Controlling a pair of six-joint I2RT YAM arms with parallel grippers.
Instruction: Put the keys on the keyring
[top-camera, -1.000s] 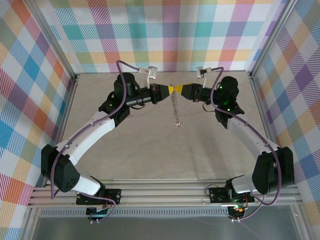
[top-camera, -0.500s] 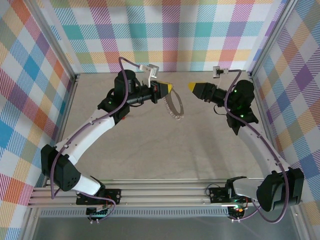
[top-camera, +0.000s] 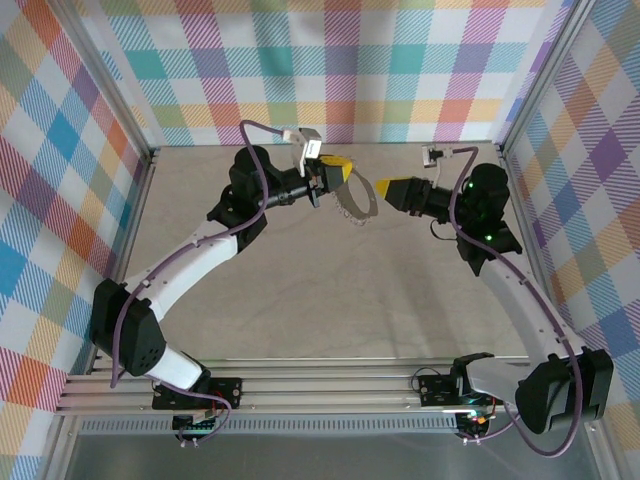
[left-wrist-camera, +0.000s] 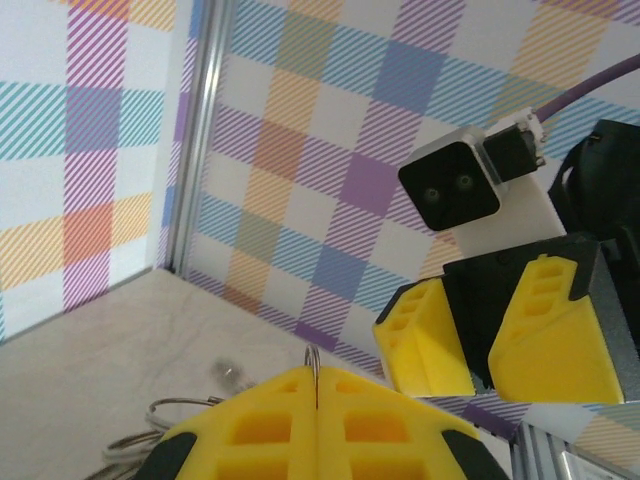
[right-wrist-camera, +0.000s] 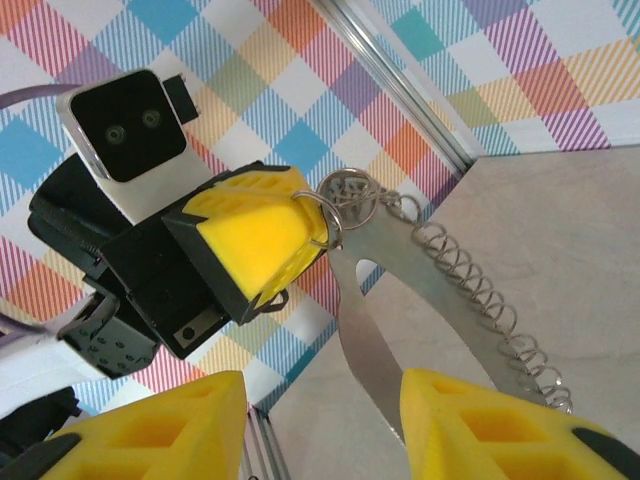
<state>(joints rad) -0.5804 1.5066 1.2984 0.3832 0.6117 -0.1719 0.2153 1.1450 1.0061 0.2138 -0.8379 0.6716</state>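
My left gripper (top-camera: 342, 168) is shut on the keyring, pinching its small silver ring (left-wrist-camera: 314, 358) between the yellow fingertips (left-wrist-camera: 250, 425). In the right wrist view the ring (right-wrist-camera: 338, 212) sticks out of the left gripper (right-wrist-camera: 318, 228). A flat silver metal strip (right-wrist-camera: 365, 330) and a coiled chain (right-wrist-camera: 470, 290) hang from it. From above, the chain (top-camera: 352, 212) curves down and to the right in the air. My right gripper (top-camera: 382, 186) stands open just right of it, fingers (right-wrist-camera: 510, 430) apart with nothing between them. The keys are out of view.
Both grippers hover over the beige table (top-camera: 300, 300) near its back wall. Aluminium frame posts (top-camera: 145, 200) and checked walls close in the left, right and back sides. The right gripper (left-wrist-camera: 480, 335) and its wrist camera (left-wrist-camera: 455, 190) face the left wrist camera closely.
A second ago both gripper tips met at the top of the straight-hanging chain. The right gripper has since let go and backed off to the right. The chain now swings curved from the left gripper.
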